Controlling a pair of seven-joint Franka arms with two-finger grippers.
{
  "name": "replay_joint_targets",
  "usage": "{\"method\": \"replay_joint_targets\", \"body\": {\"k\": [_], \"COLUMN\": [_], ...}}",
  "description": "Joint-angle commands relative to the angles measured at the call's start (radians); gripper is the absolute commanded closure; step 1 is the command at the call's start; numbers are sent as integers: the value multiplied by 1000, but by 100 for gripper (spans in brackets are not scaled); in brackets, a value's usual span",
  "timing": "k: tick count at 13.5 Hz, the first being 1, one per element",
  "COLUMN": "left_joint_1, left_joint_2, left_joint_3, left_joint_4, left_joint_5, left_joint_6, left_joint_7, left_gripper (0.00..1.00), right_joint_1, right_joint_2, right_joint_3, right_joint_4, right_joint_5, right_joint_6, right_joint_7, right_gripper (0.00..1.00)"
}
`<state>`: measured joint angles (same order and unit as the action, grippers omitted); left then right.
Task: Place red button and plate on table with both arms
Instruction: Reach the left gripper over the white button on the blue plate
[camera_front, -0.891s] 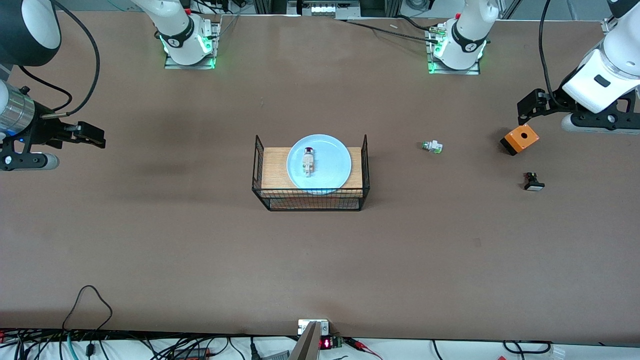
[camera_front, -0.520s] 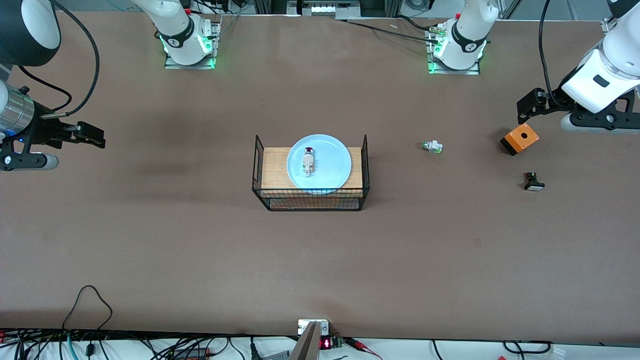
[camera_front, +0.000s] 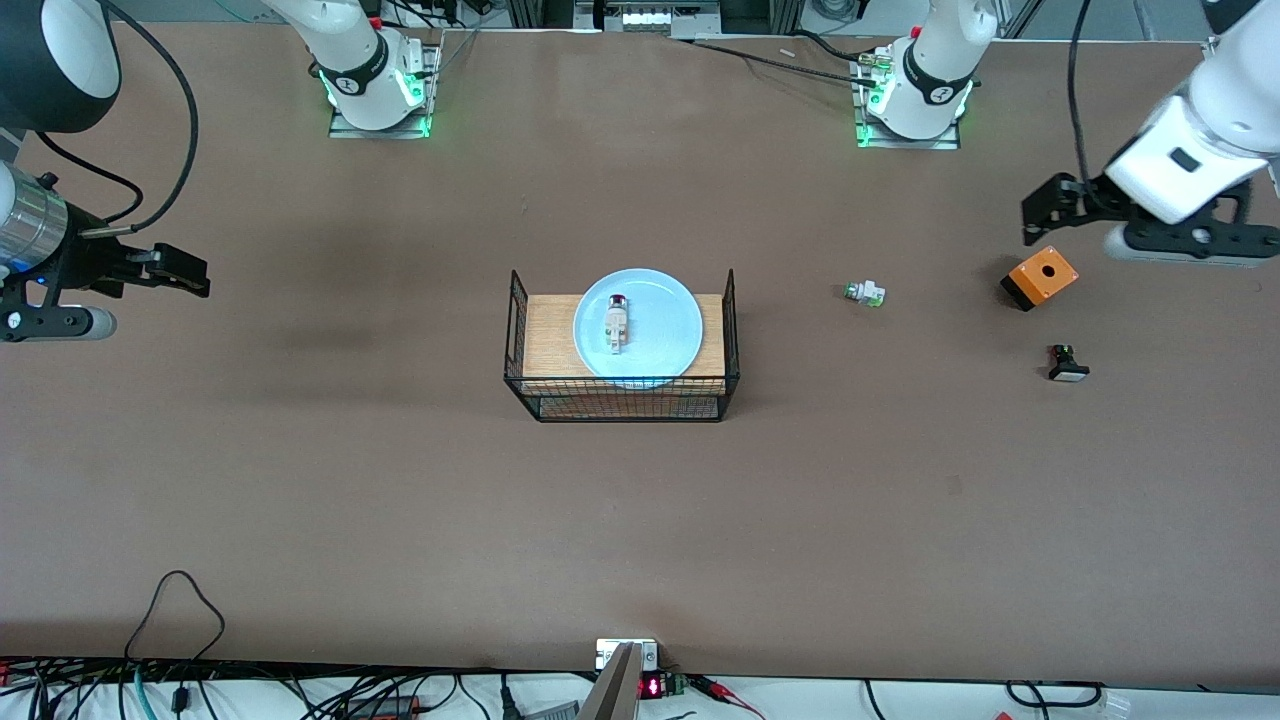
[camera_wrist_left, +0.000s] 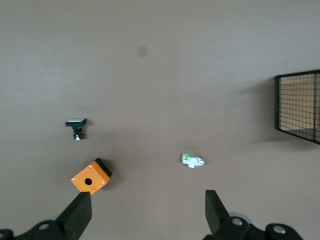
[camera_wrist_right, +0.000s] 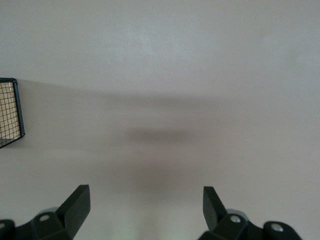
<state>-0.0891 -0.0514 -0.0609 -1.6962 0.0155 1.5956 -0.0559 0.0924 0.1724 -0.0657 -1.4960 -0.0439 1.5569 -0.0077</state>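
The pale blue plate (camera_front: 660, 345) rests on the wooden-topped black wire rack (camera_front: 548, 335) at the middle of the brown table (camera_front: 640, 520). The red button (camera_front: 616, 324) lies on the plate, its dark red cap toward the robots' bases. My left gripper (camera_front: 1040, 215) is open and empty, up over the table at the left arm's end, beside the orange box (camera_front: 1040, 279); in the left wrist view (camera_wrist_left: 146, 212) its fingers stand wide apart. My right gripper (camera_front: 190, 272) is open and empty over bare table at the right arm's end, as the right wrist view (camera_wrist_right: 145, 207) shows.
A green-capped switch (camera_front: 865, 293) lies between the rack and the orange box; it also shows in the left wrist view (camera_wrist_left: 193, 160). A black switch with a white cap (camera_front: 1067, 364) lies nearer the front camera than the orange box. Cables run along the table's front edge.
My left gripper has moved a little toward the rack. The right arm has not moved.
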Motion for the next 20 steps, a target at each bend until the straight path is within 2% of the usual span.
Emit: {"method": "replay_joint_targets", "body": {"k": [1, 4, 7, 9, 13, 17, 18, 20], "left_joint_1": [-17, -20, -21, -47, -158, -217, -245, -285], "left_joint_2": [13, 85, 209, 307, 424, 533, 551, 593], "left_joint_3": [-98, -221, -367, -437, -438, -428, -424, -424], "left_joint_4": [29, 125, 222, 286, 302, 306, 306, 306], "left_joint_5": [-8, -8, -8, -8, 1, 6, 20, 133], "left_joint_6": [-28, -42, -33, -17, 192, 386, 447, 507], "left_joint_7": [-18, -163, -459, -553, -709, -719, -739, -809], "left_gripper": [0, 0, 0, 0, 0, 0, 0, 0], "right_joint_1": [-8, -8, -10, -10, -10, -14, -16, -25], "right_joint_2": [4, 4, 4, 4, 4, 9, 9, 10], "right_joint_3": [6, 6, 6, 6, 4, 4, 4, 4], "right_joint_4": [16, 16, 16, 16, 14, 16, 16, 14], "right_joint_5": [-7, -7, -7, -7, -7, -5, -5, -5], "right_joint_6": [-1, -1, -1, -1, -1, -1, -1, -1], "right_joint_7": [0, 0, 0, 0, 0, 2, 2, 3], "right_gripper": [0, 0, 0, 0, 0, 0, 0, 0]}}
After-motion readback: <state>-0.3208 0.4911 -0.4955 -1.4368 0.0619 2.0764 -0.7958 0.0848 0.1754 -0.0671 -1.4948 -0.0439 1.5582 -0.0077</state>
